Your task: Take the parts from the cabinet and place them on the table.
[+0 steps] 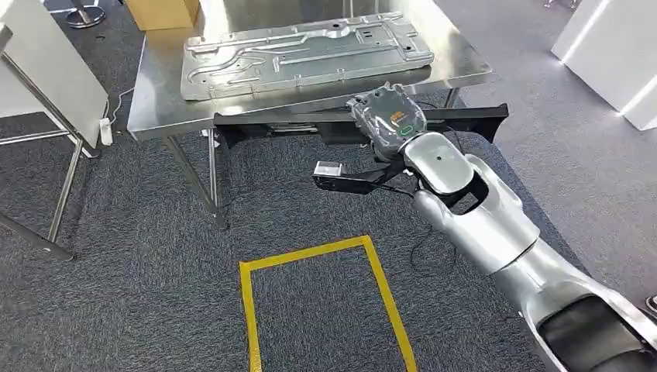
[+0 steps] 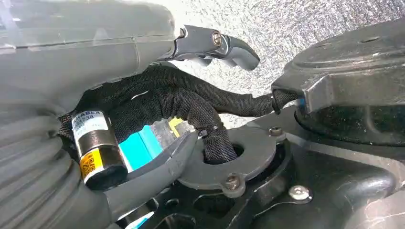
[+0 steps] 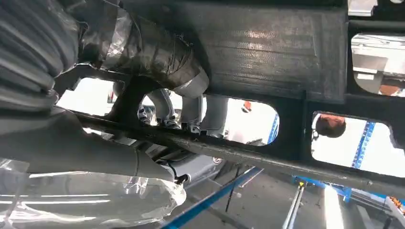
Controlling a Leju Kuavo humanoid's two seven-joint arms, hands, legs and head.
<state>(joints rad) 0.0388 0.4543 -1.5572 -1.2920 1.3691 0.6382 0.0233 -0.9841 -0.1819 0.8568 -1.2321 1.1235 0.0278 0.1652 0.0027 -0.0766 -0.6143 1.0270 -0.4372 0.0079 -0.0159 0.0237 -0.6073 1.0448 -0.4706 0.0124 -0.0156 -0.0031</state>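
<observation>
Risk at this stage is a snag: we hold the long black part (image 1: 310, 122) level with the near edge of the tabletop (image 1: 155, 116), in front of it, so lifting straight up could catch the rim or strike the stamped metal panel (image 1: 302, 54) lying there. Our right hand (image 1: 385, 116) grips the part near its middle, fingers wrapped around a frame bar in the right wrist view. Our left hand (image 2: 143, 157) hangs beside the body; it is open and empty.
</observation>
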